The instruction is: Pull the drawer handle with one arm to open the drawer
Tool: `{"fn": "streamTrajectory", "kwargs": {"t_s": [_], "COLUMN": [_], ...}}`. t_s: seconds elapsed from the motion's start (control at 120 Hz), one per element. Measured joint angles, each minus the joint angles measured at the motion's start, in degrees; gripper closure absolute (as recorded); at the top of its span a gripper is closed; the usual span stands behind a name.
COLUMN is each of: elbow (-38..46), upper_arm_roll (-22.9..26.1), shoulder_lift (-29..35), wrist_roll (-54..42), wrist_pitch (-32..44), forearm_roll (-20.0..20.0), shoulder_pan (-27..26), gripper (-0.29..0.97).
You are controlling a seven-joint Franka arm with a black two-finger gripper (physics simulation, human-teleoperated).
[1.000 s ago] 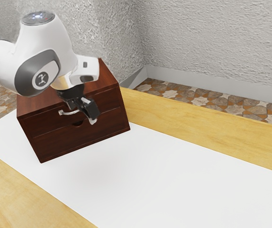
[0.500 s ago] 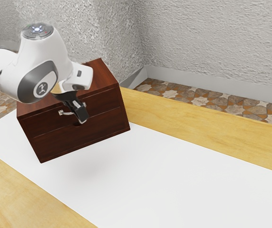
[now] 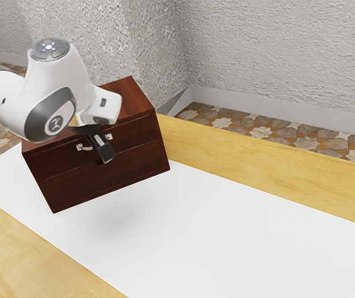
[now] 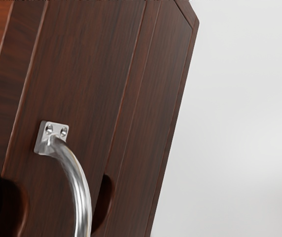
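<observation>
A dark wooden cabinet (image 3: 103,174) with two drawer fronts stands at the back left of the white mat (image 3: 227,230). The upper drawer (image 3: 137,133) sits flush with the cabinet's face and carries a curved metal handle (image 3: 85,148). My gripper (image 3: 103,149) is right at that handle, open, one black finger crossing in front of it. In the wrist view the handle (image 4: 76,180) is very close, curving from its mounting plate toward the hand over the drawer front (image 4: 82,74).
The mat lies across a light wooden table (image 3: 277,167). A rough grey wall (image 3: 258,43) and a patterned tile floor (image 3: 277,133) lie behind. My white arm (image 3: 41,99) covers the cabinet's left top corner.
My hand has moved toward the exterior view's left and closer to the cabinet, from beside the handle's right end to over the handle. The drawer has not moved.
</observation>
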State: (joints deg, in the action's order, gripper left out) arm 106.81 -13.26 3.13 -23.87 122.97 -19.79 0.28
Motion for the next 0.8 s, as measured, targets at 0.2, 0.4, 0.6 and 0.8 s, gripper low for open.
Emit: {"fn": "streamTrajectory", "kwargs": {"t_s": [0.2,0.4,0.6,0.8], "elbow": [0.25,1.03,1.10,2.08], "upper_arm_roll": [-0.22,-1.30,-1.41,-1.36], "shoulder_lift": [-0.13,-0.17,-0.91,-1.22], "wrist_roll": [-0.87,-1.47,-1.89,-2.16], "wrist_pitch": [1.22,2.21,2.94,3.80], "forearm_roll": [-0.26,-0.38,-0.42,-0.45], "shoulder_pan": [0.22,-0.25,0.68,0.49], "gripper": [0.15,0.21,0.25,0.26]}}
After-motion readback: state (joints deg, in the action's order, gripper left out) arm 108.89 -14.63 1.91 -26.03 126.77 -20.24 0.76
